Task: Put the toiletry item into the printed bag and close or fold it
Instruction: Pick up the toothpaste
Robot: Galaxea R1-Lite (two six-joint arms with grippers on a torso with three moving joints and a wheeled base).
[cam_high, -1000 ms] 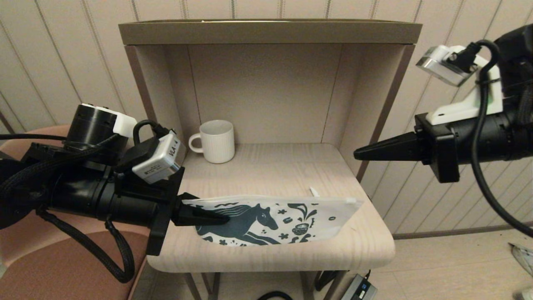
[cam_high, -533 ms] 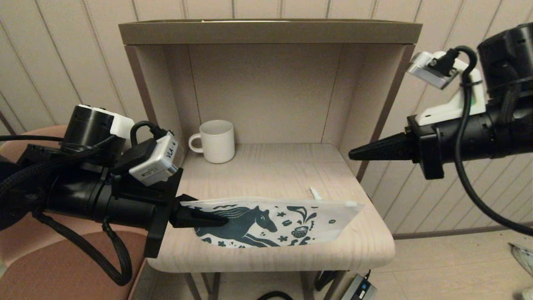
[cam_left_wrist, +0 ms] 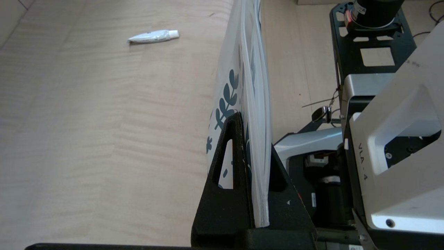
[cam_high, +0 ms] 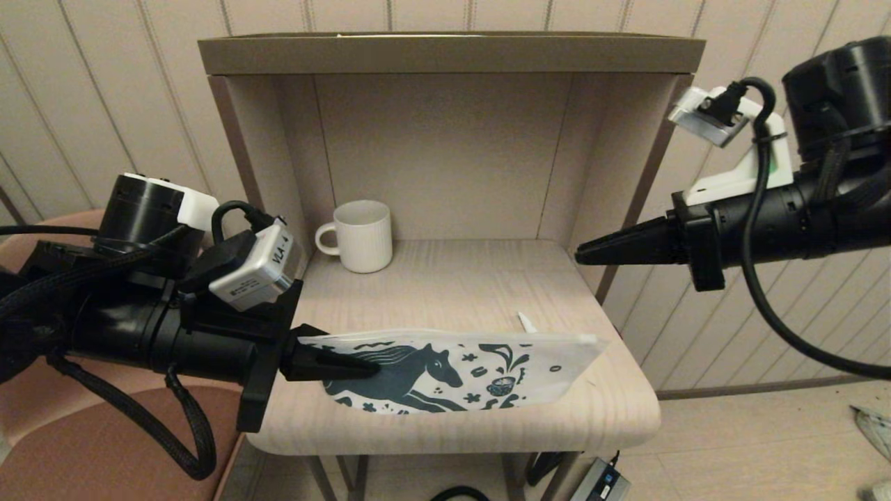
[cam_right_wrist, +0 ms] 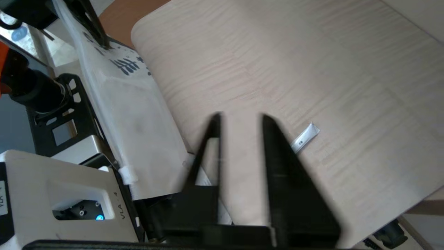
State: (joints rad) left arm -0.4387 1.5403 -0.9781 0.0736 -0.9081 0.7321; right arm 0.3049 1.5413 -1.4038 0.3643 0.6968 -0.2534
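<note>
Head view: the printed bag (cam_high: 459,369) is held on edge at the front of the table (cam_high: 452,285), its long side running across from left to right.
Left gripper: the left gripper (cam_high: 334,362) is clenched on the left end of the printed bag; in the left wrist view the fingers (cam_left_wrist: 232,152) pinch the edge of the pouch.
Toiletry item: the toiletry item (cam_high: 525,321) lies flat on the table just behind the right part of the bag, and only its tip shows above the bag's upper edge.
Right gripper: the right gripper (cam_high: 592,252) hovers above the right rear part of the table, its jaws a little apart and holding nothing.
Key relation: the item lies below the right gripper and toward the front; its long axis runs at a slant to the bag.
Nearer arm: the right arm is nearer and free, so I judge it should make the pick.
</note>
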